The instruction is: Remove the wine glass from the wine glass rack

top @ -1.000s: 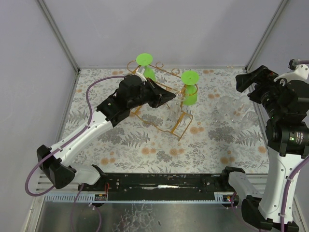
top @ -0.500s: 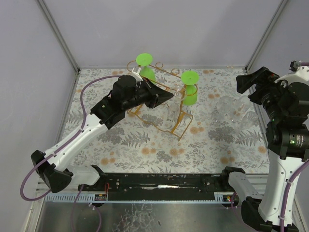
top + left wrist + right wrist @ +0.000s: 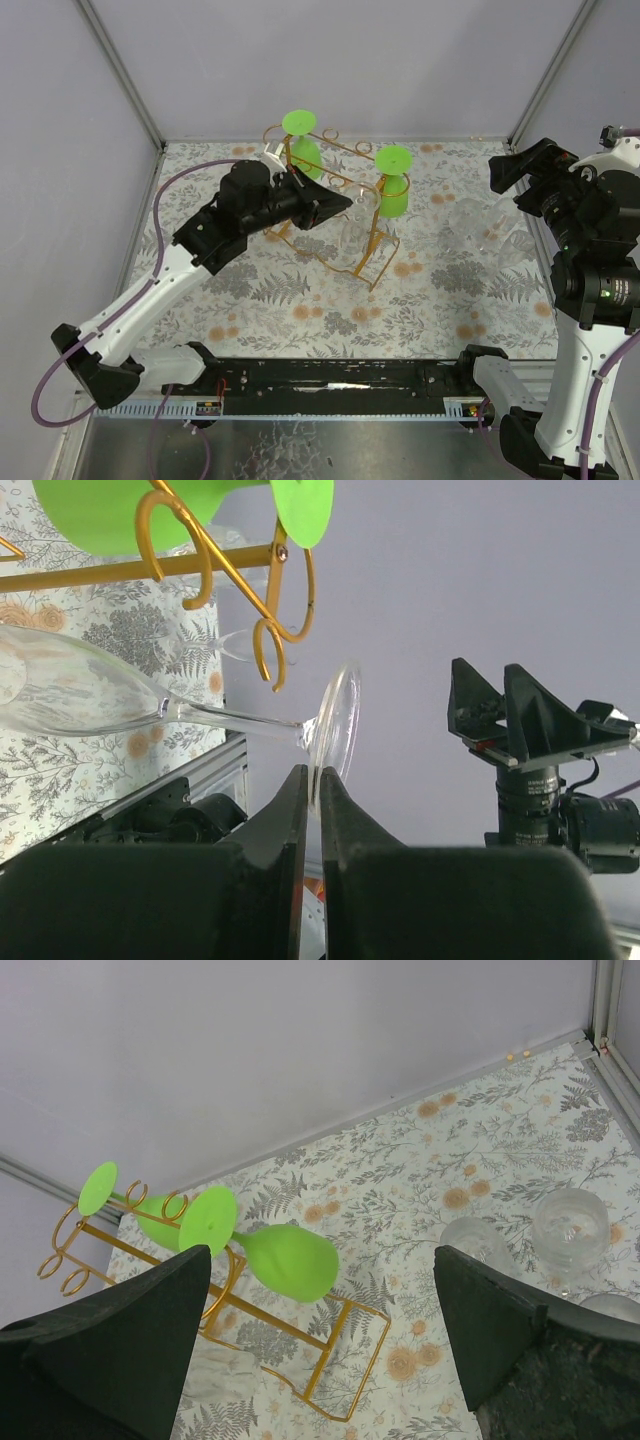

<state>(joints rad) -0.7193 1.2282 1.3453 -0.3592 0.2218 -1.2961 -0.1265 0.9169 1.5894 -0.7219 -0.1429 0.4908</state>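
The golden wire wine glass rack (image 3: pixel 377 262) stands at the back middle of the table; it also shows in the right wrist view (image 3: pixel 276 1321) and in the left wrist view (image 3: pixel 120 572). Two green wine glasses (image 3: pixel 393 195) hang on it. My left gripper (image 3: pixel 345 200) is shut on the foot of a clear wine glass (image 3: pixel 352 240). In the left wrist view the gripper (image 3: pixel 318 775) pinches the foot's rim, and the glass (image 3: pixel 70 690) lies sideways just below the rack's curled hooks. My right gripper (image 3: pixel 520 165) is open and empty, raised at the right (image 3: pixel 320 1350).
Several clear glasses (image 3: pixel 480 225) stand on the flowered table surface at the right, also in the right wrist view (image 3: pixel 570 1225). Grey walls close the back and both sides. A black rail (image 3: pixel 330 375) runs along the near edge.
My left arm has drawn back to the left with the clear glass in its jaws, and the glass has shifted slightly along the rack. The right arm has barely moved.
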